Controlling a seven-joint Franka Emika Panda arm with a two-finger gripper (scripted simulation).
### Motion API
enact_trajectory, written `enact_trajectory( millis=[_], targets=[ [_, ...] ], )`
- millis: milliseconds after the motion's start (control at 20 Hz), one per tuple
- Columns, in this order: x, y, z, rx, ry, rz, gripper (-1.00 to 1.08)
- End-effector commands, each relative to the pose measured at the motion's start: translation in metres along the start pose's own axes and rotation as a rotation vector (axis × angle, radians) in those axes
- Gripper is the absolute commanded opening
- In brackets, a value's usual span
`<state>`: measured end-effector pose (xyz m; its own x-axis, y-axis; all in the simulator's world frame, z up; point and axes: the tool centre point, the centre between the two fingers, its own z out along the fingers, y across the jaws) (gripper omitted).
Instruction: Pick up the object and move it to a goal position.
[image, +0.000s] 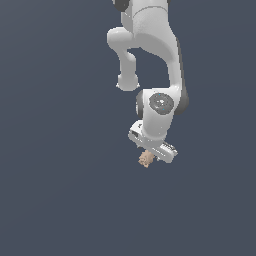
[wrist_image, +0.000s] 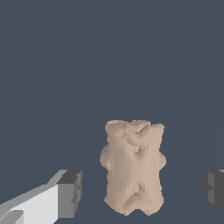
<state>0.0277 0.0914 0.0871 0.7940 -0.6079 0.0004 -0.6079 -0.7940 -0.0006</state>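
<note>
We see flat, even simulator light in both views — the dark slate background shows no glare and no cast shadows that we can make out. The white arm (image: 155, 45) is shaded softly, brighter on its upper surfaces, so light seems to come from above. Edges look slightly jagged and low in resolution — the tan object (wrist_image: 132, 168) shows blocky shading, without lens blur or distortion.

In the exterior view, the arm (image: 150, 60) is cut off by the top edge, and the claw (image: 150, 156) hides part of the object (image: 145, 159). In the wrist view, both fingers (wrist_image: 65, 194) are cropped by the frame's edges.
</note>
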Motion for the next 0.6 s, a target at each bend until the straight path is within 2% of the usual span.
enact_trajectory(
  millis=[0,250,500,550],
  targets=[
    [0.000,0.001,0.011,-0.001,-0.001,0.001,1.00],
    [-0.001,0.001,0.036,-0.001,0.000,0.004,1.00],
    [0.000,0.000,0.041,-0.001,0.000,0.004,1.00],
    [0.000,0.000,0.041,-0.001,0.000,0.004,-1.00]
  ],
)
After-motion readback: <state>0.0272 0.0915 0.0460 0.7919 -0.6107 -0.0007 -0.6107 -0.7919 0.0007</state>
